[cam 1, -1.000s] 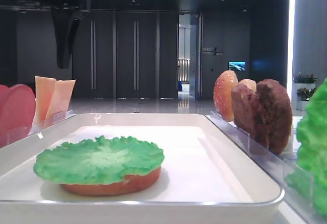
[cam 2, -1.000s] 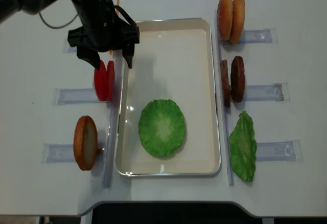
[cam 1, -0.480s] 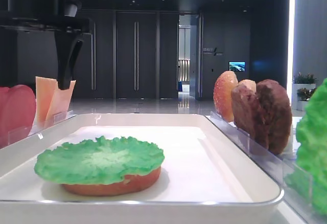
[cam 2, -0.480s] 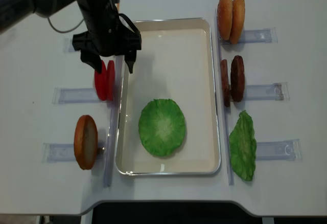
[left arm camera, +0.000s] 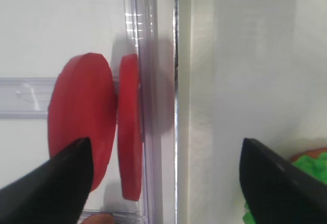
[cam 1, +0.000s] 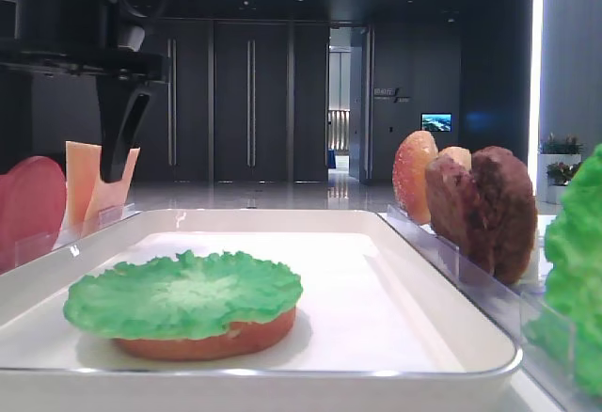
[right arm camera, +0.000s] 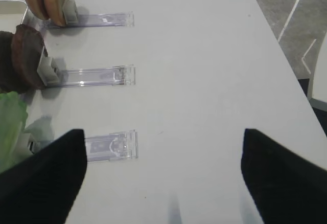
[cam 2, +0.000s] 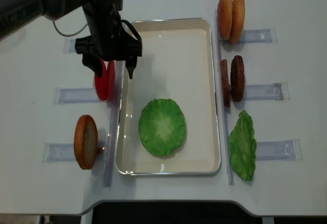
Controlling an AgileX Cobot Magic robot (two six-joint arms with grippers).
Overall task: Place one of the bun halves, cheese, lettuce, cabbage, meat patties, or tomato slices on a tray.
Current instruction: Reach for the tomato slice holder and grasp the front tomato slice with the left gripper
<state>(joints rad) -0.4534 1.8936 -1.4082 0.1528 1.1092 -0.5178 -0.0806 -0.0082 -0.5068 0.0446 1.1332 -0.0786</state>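
Tomato slices [left arm camera: 102, 127] below spread fingers [left arm camera: 51, 193]

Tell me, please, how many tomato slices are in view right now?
2: both tomato slices stand on edge side by side in a clear holder just left of the tray, below the open left gripper.
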